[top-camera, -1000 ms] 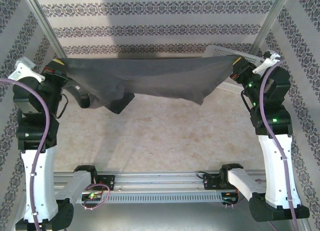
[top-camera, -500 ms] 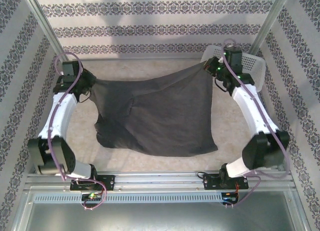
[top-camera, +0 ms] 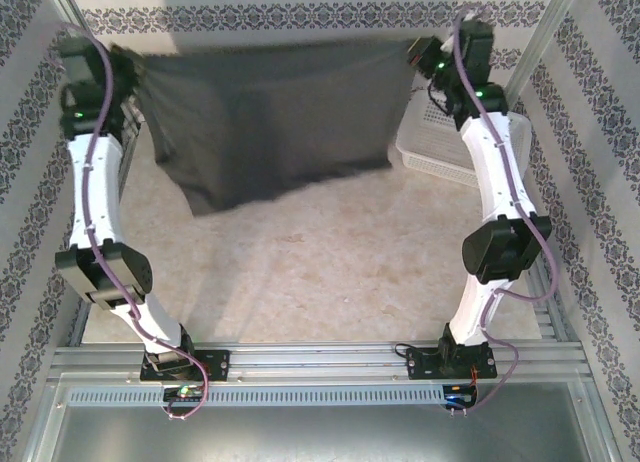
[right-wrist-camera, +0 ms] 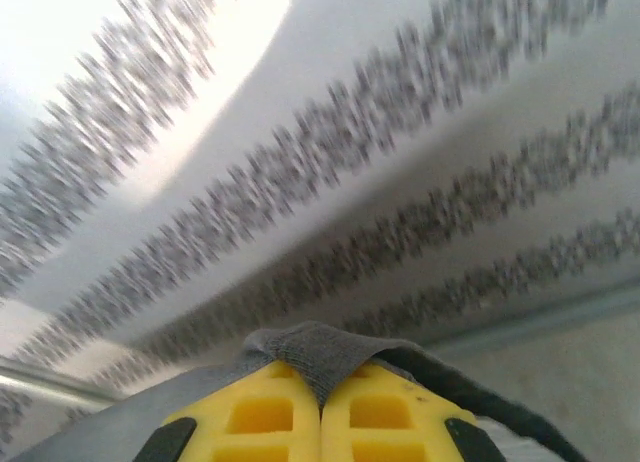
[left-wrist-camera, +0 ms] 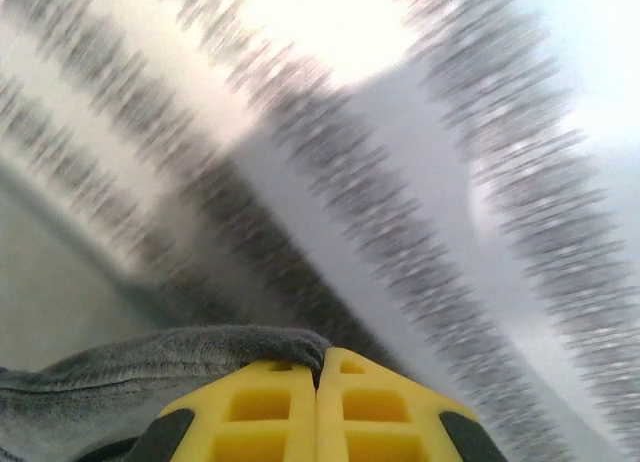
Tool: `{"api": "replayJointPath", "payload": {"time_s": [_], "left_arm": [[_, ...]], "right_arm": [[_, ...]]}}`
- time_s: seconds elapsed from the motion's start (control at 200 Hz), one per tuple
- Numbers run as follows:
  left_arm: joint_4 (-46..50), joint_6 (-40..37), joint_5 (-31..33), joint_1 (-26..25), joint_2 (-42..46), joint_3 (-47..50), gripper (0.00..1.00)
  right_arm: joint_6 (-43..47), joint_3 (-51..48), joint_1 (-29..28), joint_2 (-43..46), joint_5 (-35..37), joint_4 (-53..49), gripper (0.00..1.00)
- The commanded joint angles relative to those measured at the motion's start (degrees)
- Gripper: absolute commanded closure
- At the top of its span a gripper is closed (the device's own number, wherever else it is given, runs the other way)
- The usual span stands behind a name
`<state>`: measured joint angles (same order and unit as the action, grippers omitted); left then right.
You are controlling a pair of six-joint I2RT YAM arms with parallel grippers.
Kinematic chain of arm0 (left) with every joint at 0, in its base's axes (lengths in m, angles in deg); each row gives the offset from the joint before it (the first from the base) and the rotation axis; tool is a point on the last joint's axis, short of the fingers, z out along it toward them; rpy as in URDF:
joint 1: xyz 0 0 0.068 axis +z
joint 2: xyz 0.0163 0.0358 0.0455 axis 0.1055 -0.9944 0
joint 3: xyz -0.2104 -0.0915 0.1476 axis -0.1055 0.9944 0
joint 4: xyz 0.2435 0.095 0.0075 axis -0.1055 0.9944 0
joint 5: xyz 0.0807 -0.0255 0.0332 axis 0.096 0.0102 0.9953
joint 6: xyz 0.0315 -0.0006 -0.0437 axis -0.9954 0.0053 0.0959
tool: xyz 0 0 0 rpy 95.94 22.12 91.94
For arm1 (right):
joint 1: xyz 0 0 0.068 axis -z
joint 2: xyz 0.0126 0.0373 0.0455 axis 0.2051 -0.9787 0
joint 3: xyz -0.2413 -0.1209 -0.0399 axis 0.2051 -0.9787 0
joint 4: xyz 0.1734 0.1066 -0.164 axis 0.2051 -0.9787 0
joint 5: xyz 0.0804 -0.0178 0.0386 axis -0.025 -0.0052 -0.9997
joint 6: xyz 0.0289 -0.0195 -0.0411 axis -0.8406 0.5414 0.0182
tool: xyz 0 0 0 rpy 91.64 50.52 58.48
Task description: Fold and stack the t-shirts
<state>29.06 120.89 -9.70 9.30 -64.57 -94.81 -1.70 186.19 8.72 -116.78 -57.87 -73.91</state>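
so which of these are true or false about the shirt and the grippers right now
1. The left gripper and the right gripper are each shut on the t-shirt. True.
2. The t-shirt lies folded in a pile. False: it hangs spread out between the two raised grippers.
3. The white basket stands on the robot's right side. True.
4. The t-shirt has a large print on it. False: the fabric facing the top camera is plain dark grey.
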Motion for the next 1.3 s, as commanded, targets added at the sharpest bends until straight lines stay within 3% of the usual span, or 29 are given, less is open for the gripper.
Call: {"api": "replayJointPath", "payload": {"time_s": [0.0,0.125,0.3,0.365,0.415,0.495,0.6,0.689,0.854,1.019,1.139,1.299], "left_arm": [[0.1,-1.4,1.1,2.2,4.7,-6.4,1.00],[1.4,-1.0,2.4,2.2,12.7,1.2,1.00],[10.0,-0.6,8.2,2.1,27.3,26.9,0.97],[10.6,-1.4,7.7,1.7,31.7,38.3,0.87],[10.9,-1.2,6.5,1.4,34.0,46.5,0.73],[10.7,-2.4,5.5,0.3,36.5,57.2,0.57],[11.2,-4.2,7.0,-0.5,38.3,67.2,0.41],[12.3,-5.5,7.0,-1.4,38.7,72.3,0.35],[16.8,-2.8,7.1,-5.5,44.7,78.0,0.38],[13.9,6.7,5.1,-17.4,47.5,84.9,0.43],[5.1,15.5,6.7,-27.5,42.8,87.9,0.45],[-4.7,18.9,8.0,-32.3,31.7,87.2,0.46]], "right_arm": [[-2.0,1.2,2.4,5.3,-0.3,1.5,1.00],[-2.1,-12.6,3.2,14.8,0.9,3.8,1.00],[-4.5,-41.5,3.0,28.7,1.5,4.6,1.00],[-4.8,-49.9,2.0,31.0,0.7,2.7,1.00],[-3.8,-55.8,0.7,32.0,1.5,2.1,1.00],[-2.5,-62.7,-0.1,30.5,0.7,0.3,0.87],[0.0,-64.3,0.5,23.6,-2.0,-6.9,0.65],[3.5,-63.2,-0.1,18.3,-2.0,-12.2,0.59],[5.2,-66.6,-0.2,20.5,4.3,-14.0,0.56],[5.5,-69.4,0.0,24.0,5.2,-11.7,0.57],[5.6,-70.2,0.0,24.5,3.1,-7.8,0.63],[5.2,-68.8,0.4,21.9,-0.8,-5.3,0.63]]}}
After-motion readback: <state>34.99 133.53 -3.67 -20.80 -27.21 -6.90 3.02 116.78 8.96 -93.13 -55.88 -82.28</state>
